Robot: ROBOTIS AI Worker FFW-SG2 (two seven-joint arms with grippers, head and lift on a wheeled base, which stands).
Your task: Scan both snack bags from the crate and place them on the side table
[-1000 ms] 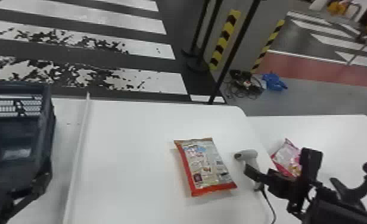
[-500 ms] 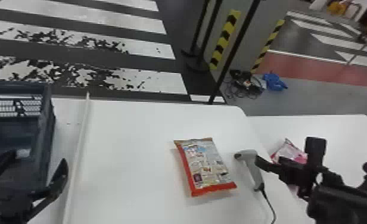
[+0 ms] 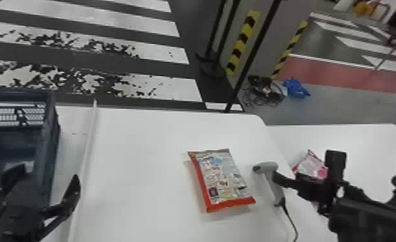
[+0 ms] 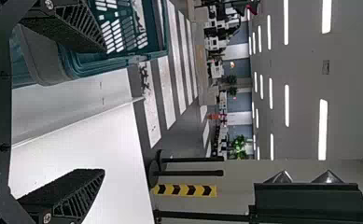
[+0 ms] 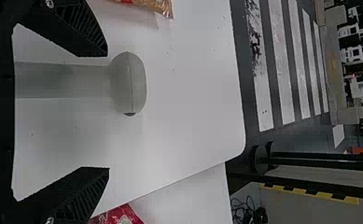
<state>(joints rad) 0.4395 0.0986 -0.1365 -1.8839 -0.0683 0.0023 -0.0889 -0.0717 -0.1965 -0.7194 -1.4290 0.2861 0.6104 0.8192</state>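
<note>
Moved since the earlier head-view frames: the right gripper [image 5: 108, 111], now closer about the scanner [image 3: 272, 180], and the left gripper [image 3: 48, 172], shifted outward over the near part of the crate [image 3: 48, 138] and its side wall. Head view: one snack bag, the orange-edged bag [image 3: 223, 177], lies flat on the worktop [image 3: 142, 193], just beside the scanner and well apart from the crate. The pink bag [image 3: 313, 165] lies on the side table [image 3: 367, 138], partly hidden by the right arm. Left wrist view: fingers spread, nothing between them, crate near one finger. Right wrist view: fingers apart on either side of the scanner's handle, no contact visible; no grip is judged to exist. Assessment: the step in hand is picking up the scanner for the orange-edged bag, the pink bag presumably being dealt with. Next move calls for closing the right fingers squarely on the handle, lifting with the cable free, and aiming at the bag's code. Placement on the side table should follow. Risk noted: an off-centre closure could twist the scanner.
</note>
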